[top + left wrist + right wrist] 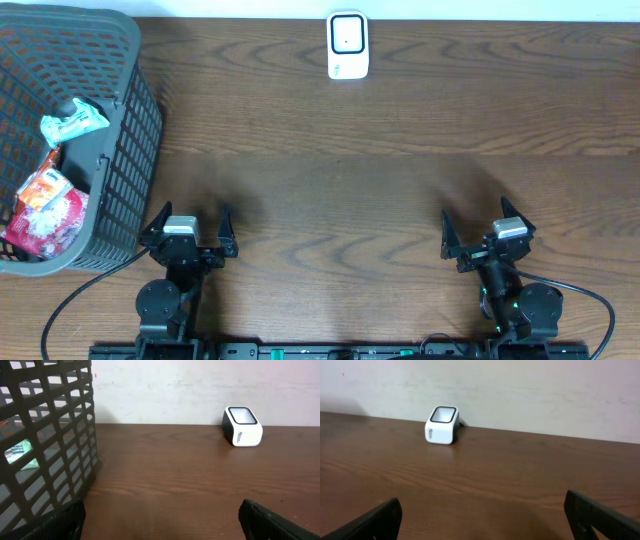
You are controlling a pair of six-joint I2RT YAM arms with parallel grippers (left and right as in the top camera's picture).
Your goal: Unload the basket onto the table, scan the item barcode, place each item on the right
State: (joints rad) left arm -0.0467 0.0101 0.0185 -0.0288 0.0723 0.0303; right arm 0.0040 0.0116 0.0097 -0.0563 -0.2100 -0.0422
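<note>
Scanner [348,45] at far edge of worktop [340,180], centre. Wipes [72,122] and red packet [45,205] in basket [138,140], left. Left pincer [192,226] and right pincer [480,232] wide open, empty.

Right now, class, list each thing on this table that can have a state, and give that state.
Basket: upright, holding three packets.
Green packet: lying inside the basket.
Red packet: lying inside the basket.
Orange packet: lying inside the basket.
Scanner: standing upright at the table's far edge.
Left gripper: open, empty.
Right gripper: open, empty.
</note>
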